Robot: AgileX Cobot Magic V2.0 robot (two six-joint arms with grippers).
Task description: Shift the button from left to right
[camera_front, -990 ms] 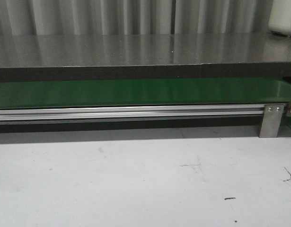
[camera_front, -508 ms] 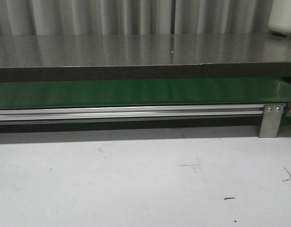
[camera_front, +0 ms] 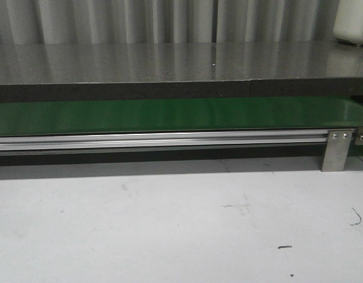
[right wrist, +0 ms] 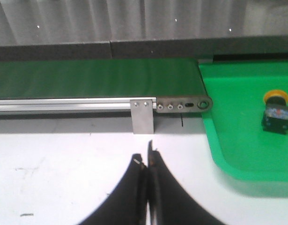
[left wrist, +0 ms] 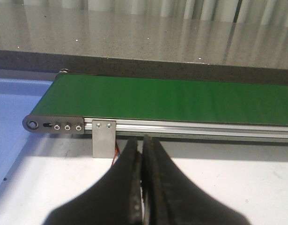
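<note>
The button [right wrist: 276, 110], an orange round cap on a black boxy body, stands in a green tray [right wrist: 237, 140] in the right wrist view, beyond the end of the conveyor. It does not show in the front or left wrist views. My right gripper [right wrist: 146, 161] is shut and empty, over the white table, well short of the tray. My left gripper [left wrist: 141, 143] is shut and empty, over the white table just in front of the conveyor's other end. Neither gripper shows in the front view.
A green conveyor belt [camera_front: 169, 115] on an aluminium rail [camera_front: 157, 141] runs across the table, with metal brackets [camera_front: 336, 150], [left wrist: 104, 139], [right wrist: 144, 116]. A grey counter [camera_front: 169, 62] lies behind. A pale blue tray [left wrist: 12, 101] sits past the belt's left end.
The front view has shifted very slightly; nothing in the scene has visibly moved.
</note>
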